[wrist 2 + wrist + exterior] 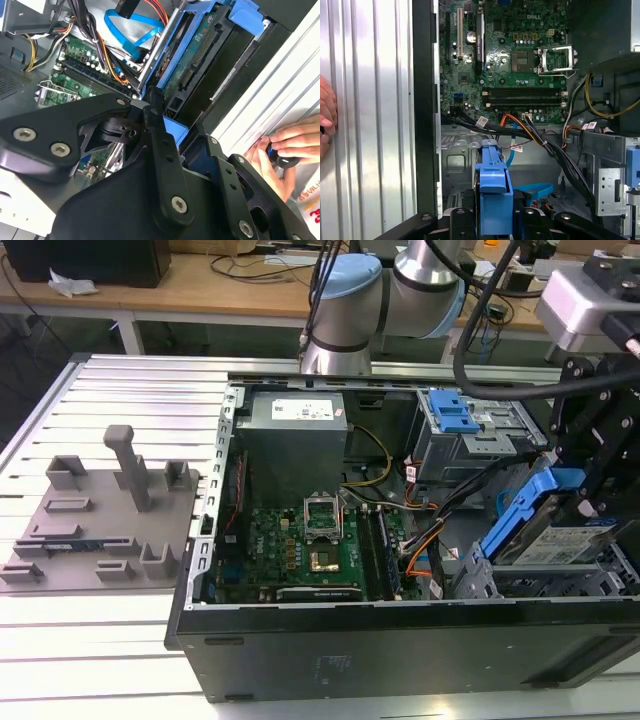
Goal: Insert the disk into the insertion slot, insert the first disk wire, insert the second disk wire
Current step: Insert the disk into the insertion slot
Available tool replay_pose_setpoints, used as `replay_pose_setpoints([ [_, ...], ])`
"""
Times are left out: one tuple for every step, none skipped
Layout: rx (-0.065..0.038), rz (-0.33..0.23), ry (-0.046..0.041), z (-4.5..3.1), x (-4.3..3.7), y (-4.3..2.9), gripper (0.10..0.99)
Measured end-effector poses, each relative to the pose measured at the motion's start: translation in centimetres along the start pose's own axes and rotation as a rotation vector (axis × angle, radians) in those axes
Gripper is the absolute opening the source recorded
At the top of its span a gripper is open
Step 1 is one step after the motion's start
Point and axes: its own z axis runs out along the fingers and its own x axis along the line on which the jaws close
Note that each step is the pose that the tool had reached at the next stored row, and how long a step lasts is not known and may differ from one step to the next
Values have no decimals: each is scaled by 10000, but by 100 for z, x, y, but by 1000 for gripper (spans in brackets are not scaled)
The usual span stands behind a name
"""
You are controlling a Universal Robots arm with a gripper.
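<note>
The tool (495,222) clamps the disk (558,540), which is tilted over the insertion slot (480,580). The disk's long axis apparently slopes down toward the exterior view's left.

One disk (562,540), one computer case (350,645), one motherboard (300,540).

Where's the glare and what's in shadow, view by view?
Exterior view: the ribbed table glares white in the foreground. Second wrist view: it washes out beside the hand; the black case wall is in shadow. First wrist view: streaky reflections on the table, the disk evenly lit.
</note>
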Motion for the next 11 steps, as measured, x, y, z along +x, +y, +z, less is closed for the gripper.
replay_pose_setpoints([
  [0,0,1,25,1,0,365],
  [0,0,1,52,3,1,365],
  [2,-1,8,64,4,1,365],
  [0,-1,5,68,4,1,435],
  [1,-1,2,70,4,1,498],
  [0,0,1,70,4,2,561],
  [0,0,0,70,4,2,561],
  [0,0,1,70,4,2,561],
  [0,0,1,70,4,2,561],
  [0,0,1,70,4,2,561],
  [1,0,2,70,4,1,561],
])
